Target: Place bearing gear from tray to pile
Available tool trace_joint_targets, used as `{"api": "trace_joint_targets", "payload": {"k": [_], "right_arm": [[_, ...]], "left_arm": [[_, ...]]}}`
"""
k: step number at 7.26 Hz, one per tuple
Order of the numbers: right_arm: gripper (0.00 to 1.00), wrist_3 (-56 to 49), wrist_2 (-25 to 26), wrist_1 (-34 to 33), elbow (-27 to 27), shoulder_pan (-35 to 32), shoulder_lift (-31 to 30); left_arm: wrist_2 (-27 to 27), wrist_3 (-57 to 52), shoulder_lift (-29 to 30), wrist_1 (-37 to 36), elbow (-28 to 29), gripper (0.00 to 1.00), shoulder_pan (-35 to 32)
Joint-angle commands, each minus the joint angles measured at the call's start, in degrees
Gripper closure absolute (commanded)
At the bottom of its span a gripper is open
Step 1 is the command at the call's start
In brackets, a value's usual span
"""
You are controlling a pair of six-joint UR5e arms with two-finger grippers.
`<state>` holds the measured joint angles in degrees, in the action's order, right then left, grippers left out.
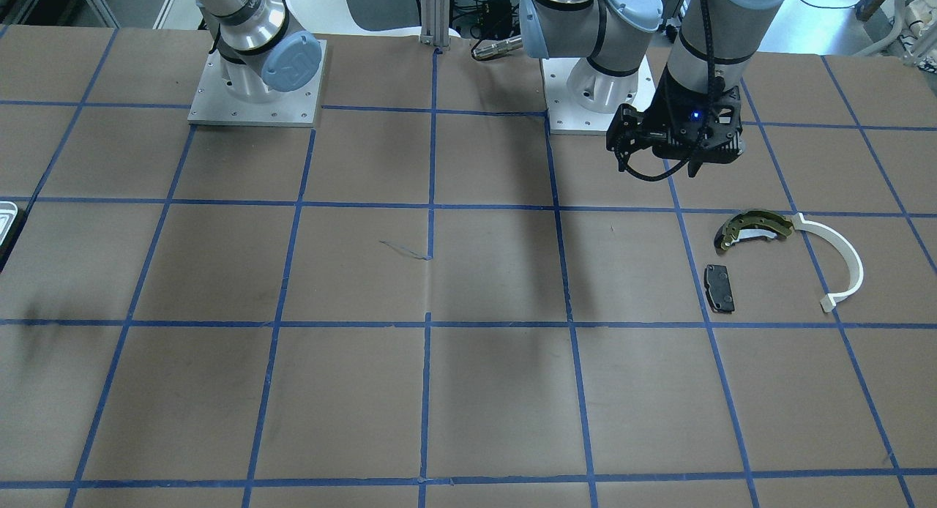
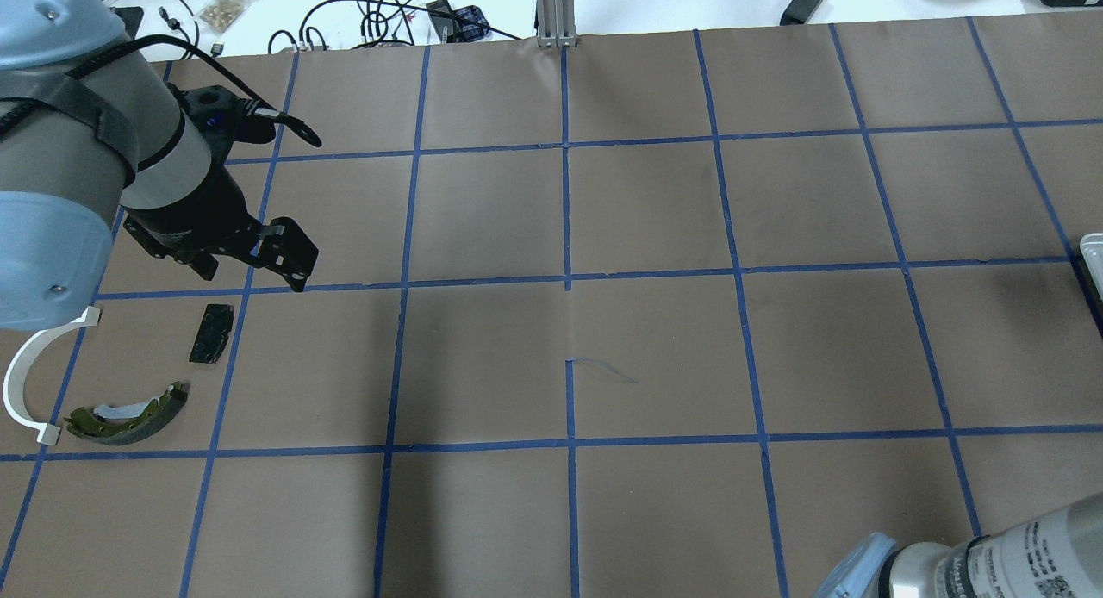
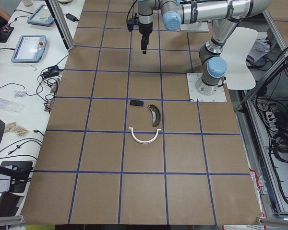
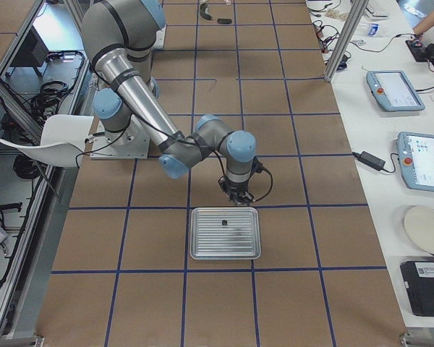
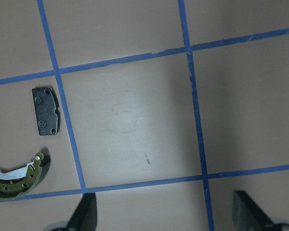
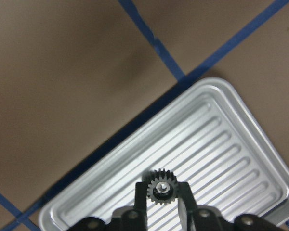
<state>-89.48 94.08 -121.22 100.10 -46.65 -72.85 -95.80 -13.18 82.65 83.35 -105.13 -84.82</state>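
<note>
Gear: small dark toothed metal bearing gear (image 6: 160,189), clamped by right gripper (image 6: 162,195) over ribbed silvery metal tray (image 6: 221,139).
Left gripper (image 5: 166,211): spread wide, holding nothing.

gear (image 6: 161,188) over tray (image 6: 221,144), between right end effector (image 6: 161,192) fingers | pad (image 2: 211,333) beyond brake shoe (image 2: 121,421) | half-ring (image 2: 21,383) just left of shoe

Left gripper open, right gripper closed on a part.
The left gripper (image 2: 254,262) pointed down at the table, its fingers (image 5: 84,214) spread wide. The right arm (image 4: 145,101) reached out bent and low, and the right gripper (image 6: 162,192) pinched the bearing gear (image 6: 162,186).
</note>
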Motion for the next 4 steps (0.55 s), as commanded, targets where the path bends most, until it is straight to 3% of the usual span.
{"api": "trace_joint_targets", "payload": {"k": [1, 3, 4], "right_arm": [[0.89, 27.5, 2.8, 7.9, 0.8, -16.0, -5.9], [0.89, 56.9, 2.5, 9.9, 0.9, -34.6, -6.1], [0.89, 69.9, 2.2, 10.1, 0.8, -43.3, -6.2]], "left_arm": [[0.3, 0.0, -0.1, -0.1, 0.1, 0.00, 3.0], [0.3, 0.3, 0.6, -0.1, 0.2, 0.00, 3.6], [3.2, 1.3, 0.7, -0.1, 0.7, 0.00, 3.0]]}}
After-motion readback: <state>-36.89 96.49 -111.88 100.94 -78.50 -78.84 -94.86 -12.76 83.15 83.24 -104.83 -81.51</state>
